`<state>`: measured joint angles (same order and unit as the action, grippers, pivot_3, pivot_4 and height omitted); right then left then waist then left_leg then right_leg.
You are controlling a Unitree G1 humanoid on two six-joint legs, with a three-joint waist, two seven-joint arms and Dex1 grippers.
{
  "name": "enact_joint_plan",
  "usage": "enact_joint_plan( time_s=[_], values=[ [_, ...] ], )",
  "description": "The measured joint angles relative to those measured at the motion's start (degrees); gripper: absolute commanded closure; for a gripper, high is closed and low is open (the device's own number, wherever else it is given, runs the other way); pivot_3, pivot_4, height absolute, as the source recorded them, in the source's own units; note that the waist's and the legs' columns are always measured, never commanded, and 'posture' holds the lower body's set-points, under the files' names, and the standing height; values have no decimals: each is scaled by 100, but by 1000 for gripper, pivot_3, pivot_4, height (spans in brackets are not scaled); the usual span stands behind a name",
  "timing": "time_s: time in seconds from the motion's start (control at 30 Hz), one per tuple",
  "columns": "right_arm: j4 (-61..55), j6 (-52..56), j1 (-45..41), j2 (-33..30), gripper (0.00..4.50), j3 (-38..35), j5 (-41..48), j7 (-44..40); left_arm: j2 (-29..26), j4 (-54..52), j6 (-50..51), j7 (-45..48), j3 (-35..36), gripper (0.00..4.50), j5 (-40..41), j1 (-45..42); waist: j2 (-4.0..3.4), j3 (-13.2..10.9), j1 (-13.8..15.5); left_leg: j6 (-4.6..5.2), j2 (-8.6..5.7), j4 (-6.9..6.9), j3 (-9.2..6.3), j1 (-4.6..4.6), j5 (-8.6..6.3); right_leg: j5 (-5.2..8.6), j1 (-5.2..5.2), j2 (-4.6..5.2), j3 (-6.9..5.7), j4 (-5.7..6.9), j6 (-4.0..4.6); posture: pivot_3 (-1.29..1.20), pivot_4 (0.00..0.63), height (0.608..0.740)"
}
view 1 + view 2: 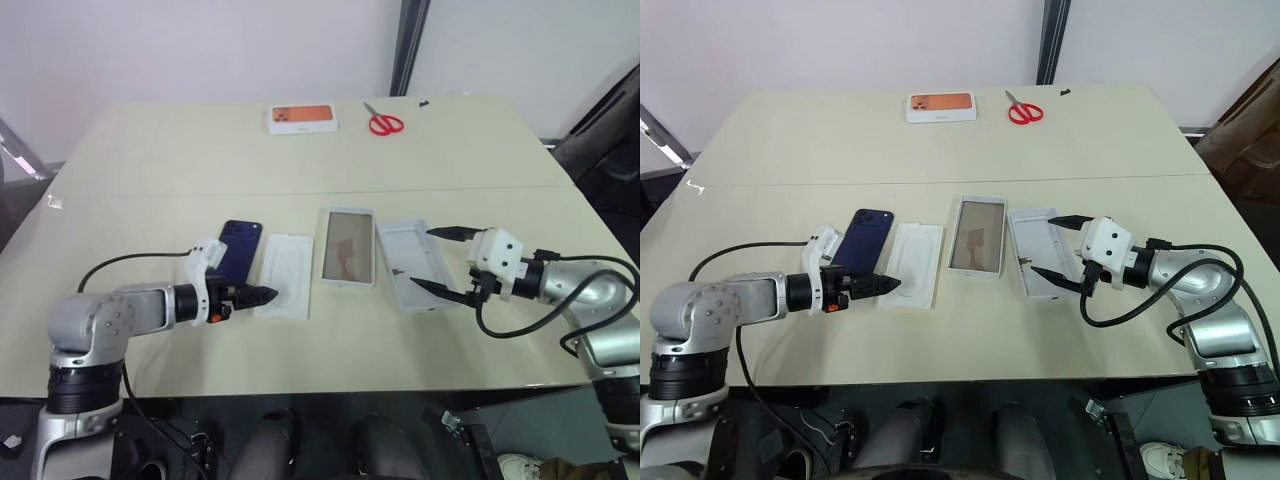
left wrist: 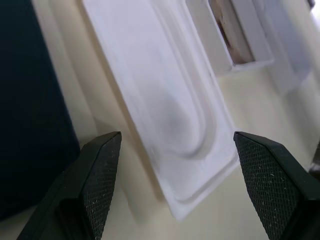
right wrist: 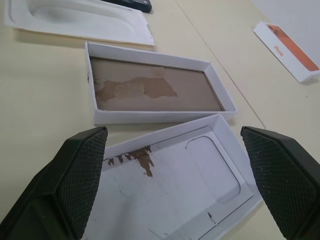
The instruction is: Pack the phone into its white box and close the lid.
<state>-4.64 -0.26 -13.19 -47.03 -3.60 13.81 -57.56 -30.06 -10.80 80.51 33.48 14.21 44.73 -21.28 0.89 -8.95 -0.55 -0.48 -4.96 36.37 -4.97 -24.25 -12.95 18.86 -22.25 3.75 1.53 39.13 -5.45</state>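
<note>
Left of the white box [image 1: 348, 247], past the insert [image 1: 284, 276], lay the phone [image 1: 238, 248]: slim, stiff, likely slippery, best pinched across its long edges; left gripper [image 1: 262, 295] and right gripper [image 1: 446, 263] both gaped, empty.

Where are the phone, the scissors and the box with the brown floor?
phone [image 1: 862, 238]: right eye view, middle of its back.
scissors [image 1: 386, 124]: left eye view, red handles.
box [image 1: 347, 246]: left eye view, brown floor.

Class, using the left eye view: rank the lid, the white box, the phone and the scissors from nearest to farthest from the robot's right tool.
1. The lid: directly beside the right tool.
2. The white box: next along to the left.
3. The phone: farther left, past the insert.
4. The scissors: at the table's far edge.
</note>
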Motion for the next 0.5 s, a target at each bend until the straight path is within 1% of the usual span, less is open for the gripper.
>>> enact_joint_plan(
  time_s=[0.1, 0.3, 0.4, 0.43, 0.5],
  values=[
    [-24, 6, 62, 0, 30, -29, 1, 63, 145, 124, 192, -127, 106, 725, 100, -17, 0, 0, -5, -23, 0, -1, 0, 0, 14, 0, -1, 0, 0, 0, 0, 0, 150, 734],
    [-31, 38, 114, 0, 30, -38, 0, 126, 522, 376, 512, -340, 581, 725, 260, -84, 0, 0, 9, -24, 0, 2, -1, 0, 14, 0, 2, 0, -1, 0, 0, 0, 150, 734],
    [-71, 49, 113, 0, 0, -39, 0, 150, 699, 481, 514, -467, 711, 1516, 278, -92, 0, 1, 16, -24, 0, 4, 0, 0, 14, 0, 3, 0, -1, 0, 0, 0, 150, 734],
    [-98, 52, 111, 0, 0, -39, 0, 153, 725, 511, 509, -517, 707, 1955, 269, -90, 0, 0, 17, -25, 0, 4, 0, 0, 14, 0, 3, 0, -1, 0, 0, 0, 150, 734],
    [-142, 53, 109, 0, 0, -39, 0, 160, 776, 523, 525, -589, 685, 2972, 252, -60, 0, 0, 9, -25, 0, 3, 0, 0, 14, 0, 2, 0, 0, 0, 0, 0, 150, 734]
  ],
)
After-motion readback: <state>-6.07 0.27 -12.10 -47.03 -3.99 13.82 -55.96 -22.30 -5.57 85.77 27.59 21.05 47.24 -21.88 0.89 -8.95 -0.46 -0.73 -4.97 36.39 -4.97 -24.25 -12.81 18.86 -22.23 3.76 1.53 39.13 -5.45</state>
